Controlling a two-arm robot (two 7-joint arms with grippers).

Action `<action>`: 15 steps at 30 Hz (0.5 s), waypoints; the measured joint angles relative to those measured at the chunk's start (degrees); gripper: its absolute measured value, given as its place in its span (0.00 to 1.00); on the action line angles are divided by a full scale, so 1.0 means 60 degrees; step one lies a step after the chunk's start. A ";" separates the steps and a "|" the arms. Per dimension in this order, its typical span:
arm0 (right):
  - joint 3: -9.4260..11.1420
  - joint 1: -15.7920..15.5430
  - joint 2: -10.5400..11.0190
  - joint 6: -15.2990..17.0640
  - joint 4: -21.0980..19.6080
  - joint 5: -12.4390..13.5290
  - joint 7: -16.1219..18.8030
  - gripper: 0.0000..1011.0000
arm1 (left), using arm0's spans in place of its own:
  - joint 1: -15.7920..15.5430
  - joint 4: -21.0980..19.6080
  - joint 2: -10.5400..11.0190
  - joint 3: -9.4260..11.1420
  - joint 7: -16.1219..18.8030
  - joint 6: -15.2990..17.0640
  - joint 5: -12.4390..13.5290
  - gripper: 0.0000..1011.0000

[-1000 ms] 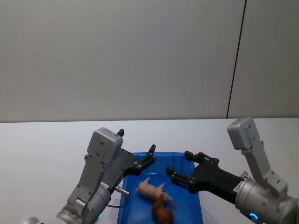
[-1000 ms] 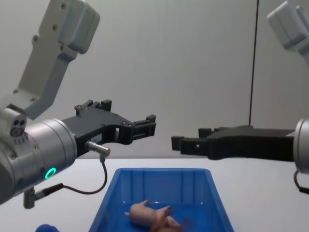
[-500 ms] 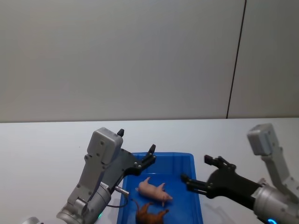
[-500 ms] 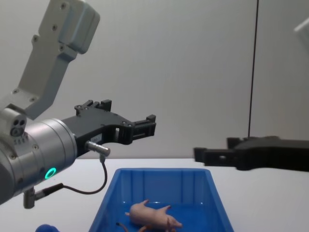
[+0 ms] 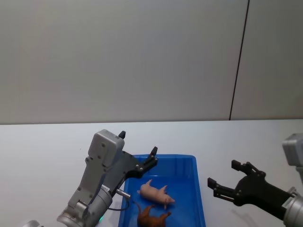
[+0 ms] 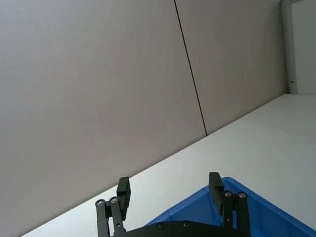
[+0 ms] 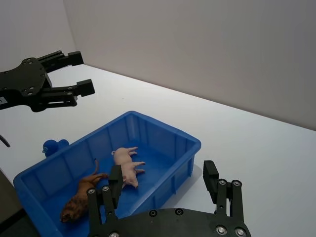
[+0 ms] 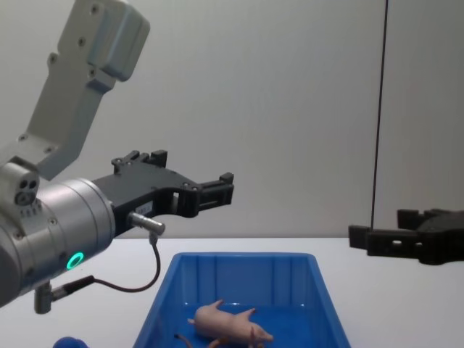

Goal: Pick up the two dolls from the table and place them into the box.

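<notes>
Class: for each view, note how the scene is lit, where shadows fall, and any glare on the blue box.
Head view: even, soft light; no hard shadows on the table. Right wrist view: the pig and lion cast only faint shadows on the box floor; no glare. Chest view: a green ring light glows on the left arm.

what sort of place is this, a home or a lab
Likely a robot test lab: a plain white table, blank grey wall, the left gripper raised near a blue box holding toy pig and lion, the right gripper to its right, both open.
</notes>
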 joint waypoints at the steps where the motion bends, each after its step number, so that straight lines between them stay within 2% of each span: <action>1: 0.0000 0.0000 0.0000 0.0000 0.0000 0.0000 0.0000 0.99 | 0.0007 -0.0008 0.0006 -0.0003 0.0004 0.0010 0.0005 0.99; 9: 0.0126 -0.0197 0.0223 -0.0169 -0.0107 0.0154 -0.0062 0.99 | 0.0232 -0.0262 0.0182 -0.0053 0.0309 0.0253 0.0037 0.99; 15: 0.0176 -0.0275 0.0307 -0.0236 -0.0147 0.0212 -0.0086 0.99 | 0.0684 -0.0700 0.0504 -0.0138 0.0931 0.0730 -0.0111 0.99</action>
